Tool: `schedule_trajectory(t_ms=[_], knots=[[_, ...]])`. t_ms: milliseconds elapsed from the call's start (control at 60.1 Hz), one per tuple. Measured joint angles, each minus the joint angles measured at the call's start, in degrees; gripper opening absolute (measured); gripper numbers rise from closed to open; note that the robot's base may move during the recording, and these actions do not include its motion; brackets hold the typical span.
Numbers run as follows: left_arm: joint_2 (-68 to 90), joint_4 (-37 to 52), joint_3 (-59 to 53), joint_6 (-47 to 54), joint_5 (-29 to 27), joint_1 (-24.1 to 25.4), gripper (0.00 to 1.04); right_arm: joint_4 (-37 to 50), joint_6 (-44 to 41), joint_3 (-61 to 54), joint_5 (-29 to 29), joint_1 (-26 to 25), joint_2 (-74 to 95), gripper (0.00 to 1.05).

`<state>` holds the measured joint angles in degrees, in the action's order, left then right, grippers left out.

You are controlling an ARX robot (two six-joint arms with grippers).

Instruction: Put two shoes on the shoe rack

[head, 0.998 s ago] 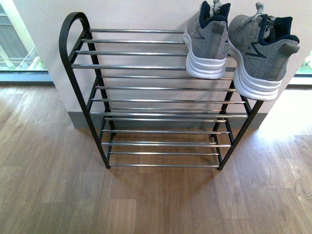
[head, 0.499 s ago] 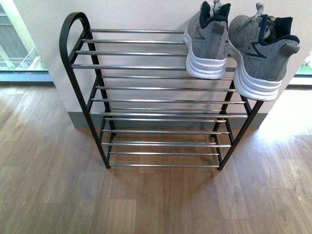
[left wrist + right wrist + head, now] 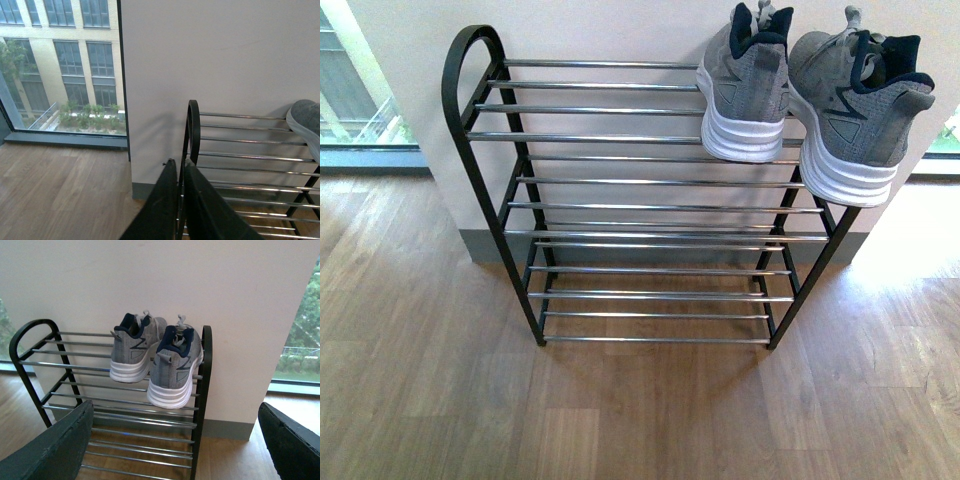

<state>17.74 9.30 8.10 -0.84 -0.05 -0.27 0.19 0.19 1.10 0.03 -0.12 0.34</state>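
While aimed at rack point(image 3: 461, 45) bearing 2 sneakers point(image 3: 748, 85), left end effector point(image 3: 178, 163) narrow, empty; right end effector point(image 3: 175, 409) wide.

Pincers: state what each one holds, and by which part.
Nothing is held. The left pincer is shut with nothing in it, and the right pincer is open and empty. Both sneakers sit on the rack, on its top tier.

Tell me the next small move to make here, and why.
Probably nudge the outer sneaker back with the right gripper, whose fingers are spread wide and hold nothing. Both shoes sit on the top tier of the shoe rack, but this one's heel overhangs the front rod and hangs lower than the inner sneaker.
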Motion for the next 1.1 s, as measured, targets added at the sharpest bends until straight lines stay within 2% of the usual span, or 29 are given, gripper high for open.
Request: schedule_trajectory(t_ms=[17, 433, 516, 566, 1098], knots=[[-0.3, 0.0, -0.3, -0.1, 0.0, 0.0, 0.01, 0.0, 0.0, 0.0, 0.0, 0.0, 0.0, 0.95], [-6.5, -1.4, -4.6, 0.2, 0.0, 0.1, 0.01, 0.0, 0.0, 0.0, 0.0, 0.0, 0.0, 0.95], [-12.1, -8.4, -5.0, 0.2, 0.0, 0.1, 0.01, 0.0, 0.0, 0.0, 0.0, 0.0, 0.0, 0.95], [-14.2, -9.3, -5.4, 0.2, 0.1, 0.1, 0.01, 0.0, 0.0, 0.0, 0.0, 0.0, 0.0, 0.95], [-16.9, -9.4, -7.2, 0.2, 0.0, 0.1, 0.01, 0.0, 0.0, 0.0, 0.0, 0.0, -0.1, 0.95]])
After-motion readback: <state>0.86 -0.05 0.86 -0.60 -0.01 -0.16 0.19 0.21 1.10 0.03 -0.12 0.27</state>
